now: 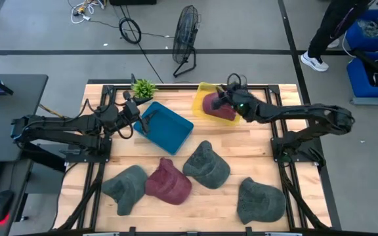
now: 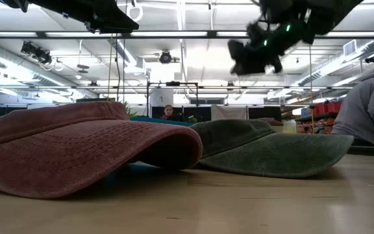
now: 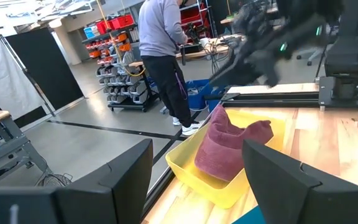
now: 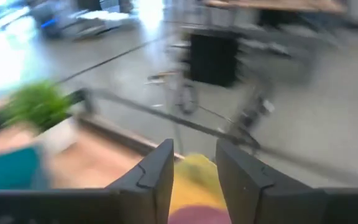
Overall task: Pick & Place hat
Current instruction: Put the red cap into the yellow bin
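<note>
A maroon hat (image 1: 220,110) (image 3: 229,146) lies crumpled in a yellow bin (image 1: 201,98) (image 3: 185,171) at the table's far edge. My right gripper (image 1: 218,99) (image 4: 194,152) (image 2: 255,55) hovers above that bin, open, holding nothing. My left gripper (image 1: 135,113) (image 3: 197,146) is raised over the left corner of a blue bin (image 1: 166,128), fingers wide open, pointing toward the yellow bin. Near the table's front lie another maroon hat (image 1: 168,181) (image 2: 76,146) and three green hats (image 1: 207,164) (image 1: 126,187) (image 1: 261,200), brims flat on the wood.
A small potted plant (image 1: 143,87) stands at the far edge beside the blue bin. Bare wood shows between the bins and the row of hats. Off the table are a floor fan (image 1: 186,33) and a person (image 1: 327,33) (image 3: 160,50) standing.
</note>
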Controlling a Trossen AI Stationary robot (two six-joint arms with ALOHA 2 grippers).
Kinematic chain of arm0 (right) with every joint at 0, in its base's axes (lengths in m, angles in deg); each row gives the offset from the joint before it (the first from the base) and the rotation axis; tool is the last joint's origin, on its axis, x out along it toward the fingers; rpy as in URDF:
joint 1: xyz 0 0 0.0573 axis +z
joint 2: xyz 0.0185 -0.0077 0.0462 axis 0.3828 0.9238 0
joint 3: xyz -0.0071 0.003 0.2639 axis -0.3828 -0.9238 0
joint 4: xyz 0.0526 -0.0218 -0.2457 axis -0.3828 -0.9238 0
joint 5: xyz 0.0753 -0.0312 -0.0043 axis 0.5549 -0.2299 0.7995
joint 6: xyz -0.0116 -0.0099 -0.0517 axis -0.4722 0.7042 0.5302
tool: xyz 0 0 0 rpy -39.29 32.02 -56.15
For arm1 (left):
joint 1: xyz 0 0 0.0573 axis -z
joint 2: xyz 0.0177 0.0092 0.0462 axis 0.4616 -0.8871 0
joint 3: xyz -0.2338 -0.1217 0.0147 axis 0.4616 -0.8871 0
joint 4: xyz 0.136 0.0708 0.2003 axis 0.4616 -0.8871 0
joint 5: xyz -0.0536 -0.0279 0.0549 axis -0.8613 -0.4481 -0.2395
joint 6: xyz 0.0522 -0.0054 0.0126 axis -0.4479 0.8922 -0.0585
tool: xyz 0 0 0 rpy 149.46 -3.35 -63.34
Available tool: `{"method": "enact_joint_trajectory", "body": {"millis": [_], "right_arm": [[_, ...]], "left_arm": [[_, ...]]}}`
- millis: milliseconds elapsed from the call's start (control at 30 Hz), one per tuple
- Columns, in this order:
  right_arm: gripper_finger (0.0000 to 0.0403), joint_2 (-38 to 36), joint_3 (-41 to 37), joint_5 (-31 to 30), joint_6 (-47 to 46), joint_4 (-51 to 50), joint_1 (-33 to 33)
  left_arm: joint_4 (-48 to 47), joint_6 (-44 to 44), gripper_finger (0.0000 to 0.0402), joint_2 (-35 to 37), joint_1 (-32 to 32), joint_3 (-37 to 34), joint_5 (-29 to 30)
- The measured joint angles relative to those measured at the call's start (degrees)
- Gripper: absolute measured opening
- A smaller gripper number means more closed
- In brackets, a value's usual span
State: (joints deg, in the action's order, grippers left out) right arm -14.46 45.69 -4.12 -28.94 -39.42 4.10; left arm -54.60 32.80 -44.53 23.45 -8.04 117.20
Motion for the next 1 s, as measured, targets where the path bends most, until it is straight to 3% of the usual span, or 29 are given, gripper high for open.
{"method": "enact_joint_trajectory", "body": {"millis": [133,300,367,433,533,600,800,1000], "right_arm": [[0.0126,-4.8,4.8,15.2,10.4,-10.4,1.2],[0.0115,-5.8,8.4,36.7,17.0,-19.9,3.2],[0.0108,-5.4,8.4,41.2,18.0,-20.4,4.4],[0.0102,-4.7,8.4,41.6,18.2,-21.0,5.4],[0.0096,-4.0,8.5,38.2,18.5,-21.2,6.0],[0.0096,-3.6,8.5,35.8,19.1,-21.5,6.0],[0.0095,-3.5,8.5,31.2,19.2,-21.5,6.0],[0.0095,-3.5,8.5,31.1,20.2,-21.6,6.0]], "left_arm": [[0.0,0.0,0.0252,0.0,0.0,0.0,0.0],[0.0,0.3,0.0252,0.0,0.0,0.0,0.0],[0.0,2.1,0.0252,0.0,0.0,0.0,-2.3],[0.0,4.9,0.0252,0.0,0.1,0.0,-8.4],[0.3,5.6,0.0252,0.0,0.8,0.0,-24.1],[1.6,8.3,0.0252,-0.4,1.9,0.1,-31.2],[-3.5,18.6,0.0242,-6.1,8.2,3.4,-32.3],[-18.6,29.0,0.0228,-17.8,14.3,12.4,-32.2]]}}
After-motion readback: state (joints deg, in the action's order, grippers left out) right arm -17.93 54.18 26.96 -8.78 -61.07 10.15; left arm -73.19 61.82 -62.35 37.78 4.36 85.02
